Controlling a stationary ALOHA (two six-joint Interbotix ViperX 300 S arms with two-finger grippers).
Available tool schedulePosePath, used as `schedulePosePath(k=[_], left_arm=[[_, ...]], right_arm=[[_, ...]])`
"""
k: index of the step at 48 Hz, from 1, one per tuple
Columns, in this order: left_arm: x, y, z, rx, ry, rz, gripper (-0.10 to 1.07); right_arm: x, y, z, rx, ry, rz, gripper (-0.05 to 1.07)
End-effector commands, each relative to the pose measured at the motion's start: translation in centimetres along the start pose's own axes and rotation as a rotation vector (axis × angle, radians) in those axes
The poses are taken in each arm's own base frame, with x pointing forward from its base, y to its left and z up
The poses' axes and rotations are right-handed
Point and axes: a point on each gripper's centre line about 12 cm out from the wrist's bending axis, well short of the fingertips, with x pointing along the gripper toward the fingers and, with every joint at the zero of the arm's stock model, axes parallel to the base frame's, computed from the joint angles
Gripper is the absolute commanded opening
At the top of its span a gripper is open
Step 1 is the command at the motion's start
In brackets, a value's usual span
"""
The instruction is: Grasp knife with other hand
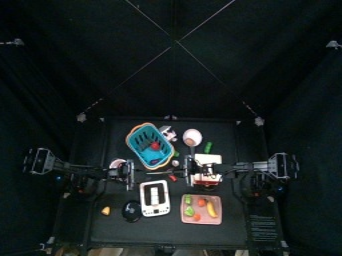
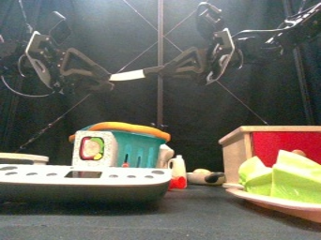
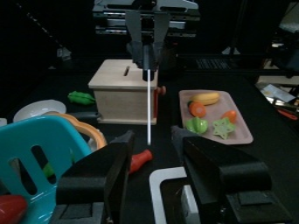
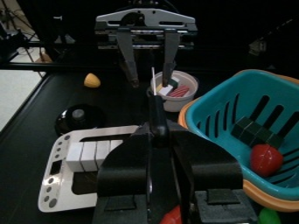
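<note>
Above the table (image 2: 113, 217), the knife (image 2: 129, 74) hangs level in the air between the two arms. The right gripper (image 4: 156, 131) is pinched on the knife's handle end, its jaws pressed close around it, with the thin blade running straight out toward the other arm. The left gripper (image 3: 149, 147) faces it with jaws spread wide on either side of the blade tip, not touching it. Below lie a teal basket (image 1: 148, 143), a wooden box (image 3: 125, 89) and a plate of toy food (image 3: 219, 112).
</note>
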Motion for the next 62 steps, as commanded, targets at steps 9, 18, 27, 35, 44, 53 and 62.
schedulePosePath(k=[9, 18, 27, 35, 44, 53, 62], left_arm=[[0.4, 0.0, 1.2, 0.003, -0.043, 0.0, 0.73], [0.4, 0.0, 1.2, 0.002, -0.046, 0.001, 0.58], [0.3, 0.0, 1.1, 0.005, -0.047, 0.001, 0.45], [0.0, -0.1, 0.7, 0.025, -0.037, -0.009, 0.4], [-0.1, -0.4, 0.5, 0.075, -0.035, -0.051, 0.4], [-0.3, -0.7, 0.3, 0.077, -0.029, -0.065, 0.39], [-0.6, -1.0, -0.6, 0.045, 0.0, -0.063, 0.39]], right_arm=[[0.1, -0.1, 1.7, -0.011, -0.051, 0.002, 0.42], [0.3, 0.1, 1.5, -0.013, -0.044, 0.007, 0.42], [0.3, 0.2, 1.1, -0.016, -0.029, 0.012, 0.42], [0.5, 0.7, 0.9, -0.006, -0.018, 0.023, 0.42], [1.1, 1.1, 0.2, 0.028, 0.054, 0.007, 0.42], [2.0, 1.2, 0.5, 0.112, 0.154, -0.044, 0.42], [2.6, 2.1, 1.4, 0.126, 0.204, -0.042, 0.42]])
